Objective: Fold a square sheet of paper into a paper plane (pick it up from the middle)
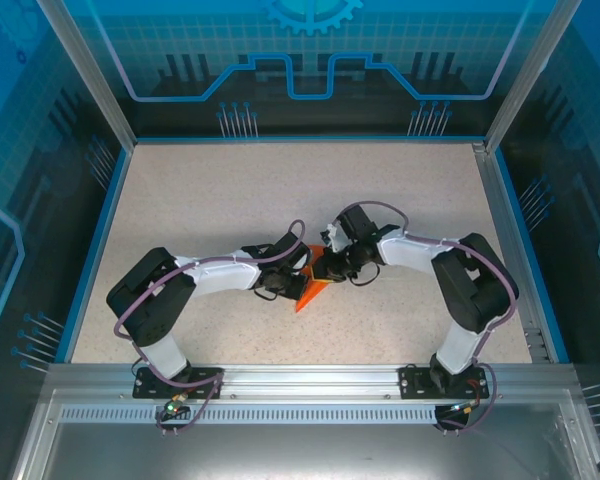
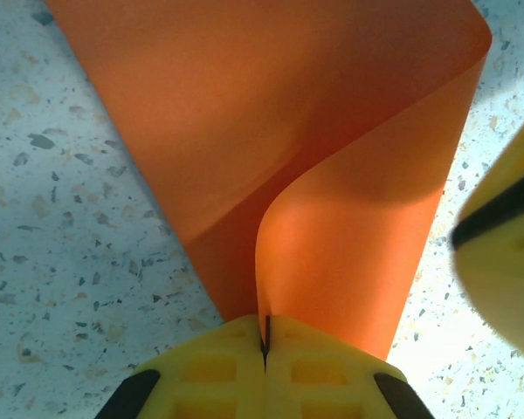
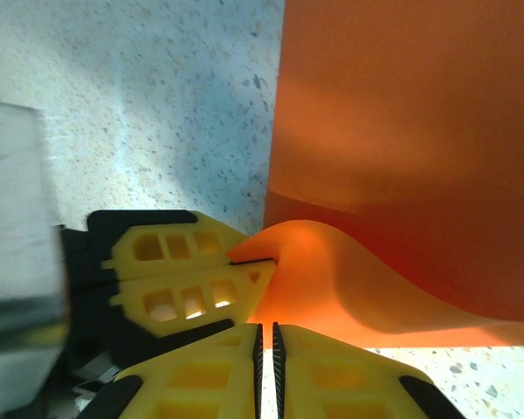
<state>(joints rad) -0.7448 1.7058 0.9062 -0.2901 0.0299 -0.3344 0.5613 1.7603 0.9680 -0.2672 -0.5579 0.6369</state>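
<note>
Top external view: square sheet of paper, orange and partly folded to a pointed shape, lies on the table between the two wrists, nearer the near edge; left gripper is clenched on a raised edge of the sheet, and the paper curls up from the pinch in a soft bend; right gripper sits just beside it, jaws almost together with a thin bright slit and no paper seen inside; cannot tell if it grips anything. Handling, my read: very light, thin, floppy; sags where unsupported; creases for good if squeezed; could tear if the arms pull apart; smooth, may slip from the pads. Best hold: on a folded edge or the middle ridge, shallow pinch, low force.
</note>
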